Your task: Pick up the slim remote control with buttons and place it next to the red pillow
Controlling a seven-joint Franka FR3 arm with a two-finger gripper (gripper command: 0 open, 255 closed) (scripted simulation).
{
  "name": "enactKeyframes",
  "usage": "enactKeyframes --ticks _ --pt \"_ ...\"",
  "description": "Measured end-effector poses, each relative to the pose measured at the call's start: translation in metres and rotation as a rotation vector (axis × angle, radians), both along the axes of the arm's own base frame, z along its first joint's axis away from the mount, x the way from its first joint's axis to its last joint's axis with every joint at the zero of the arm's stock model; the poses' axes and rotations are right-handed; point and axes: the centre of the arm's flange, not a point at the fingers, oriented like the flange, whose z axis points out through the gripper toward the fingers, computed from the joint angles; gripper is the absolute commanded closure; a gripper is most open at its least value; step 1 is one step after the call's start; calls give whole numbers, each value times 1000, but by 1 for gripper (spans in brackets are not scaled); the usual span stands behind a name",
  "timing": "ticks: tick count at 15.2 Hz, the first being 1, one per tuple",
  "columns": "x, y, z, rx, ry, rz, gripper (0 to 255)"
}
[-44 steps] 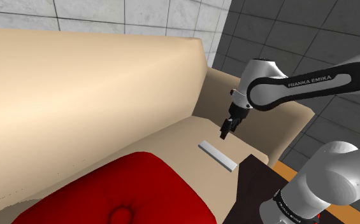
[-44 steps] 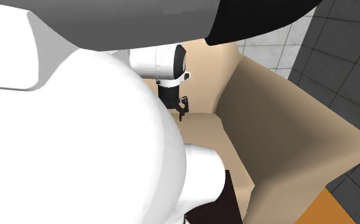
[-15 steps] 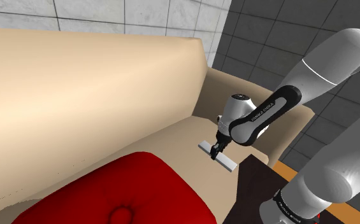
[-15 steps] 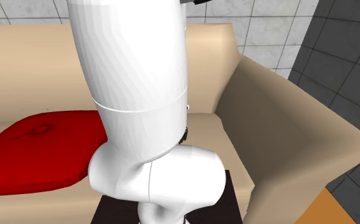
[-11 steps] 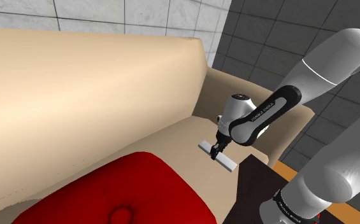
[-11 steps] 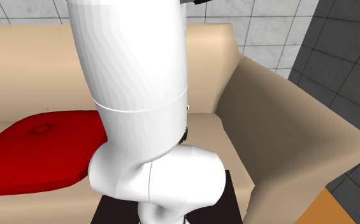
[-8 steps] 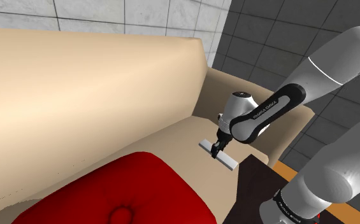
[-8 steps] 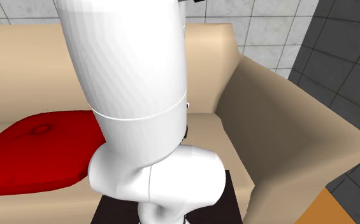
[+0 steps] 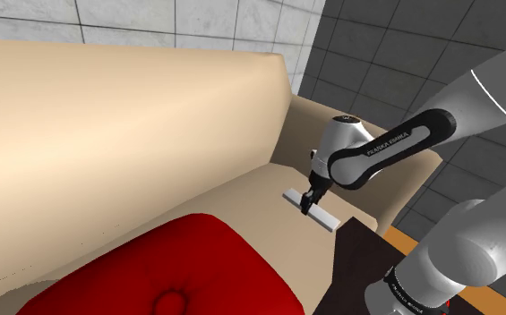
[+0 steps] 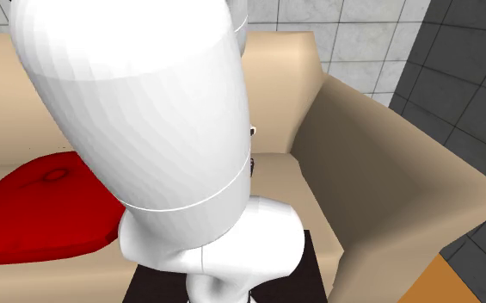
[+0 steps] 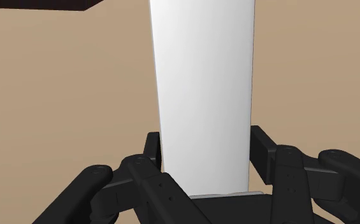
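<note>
At the lower left of the shoulder view lies the red pillow [image 9: 166, 277], plump and rounded with a buttoned dimple, its lower part cut off by the frame edge. It rests on the seat of a beige sofa [image 9: 107, 116] with a smooth, matte surface and a broad backrest across the upper left. Right of the middle of that view, the remote [image 9: 313, 208] sits at the seat's end beside the armrest [image 9: 403, 174], well apart from the pillow. It is a slim, flat, plain white slab with no buttons visible. Whether it touches the cushion or hangs just above it cannot be told.

The gripper [image 9: 309, 204] points down onto the remote's middle, clamped across its width. The white arm [image 9: 475, 98] bends from the upper right down to the wrist, with its base at the lower right, where the dark stand [image 9: 358, 268] is partly hidden.

In the second exterior view a glossy white arm link covers the centre, hiding the remote. The pillow's end shows at the left and the armrest at the right.

In the wrist view the black fingers [image 11: 151, 149] press against both long edges of the remote, which runs out past the frame edge.
</note>
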Motion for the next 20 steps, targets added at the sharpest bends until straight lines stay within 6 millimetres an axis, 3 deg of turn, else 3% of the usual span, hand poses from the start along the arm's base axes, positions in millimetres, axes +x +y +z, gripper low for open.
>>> enactKeyframes --ticks 20 --pt "2 0 105 0 0 0 255"
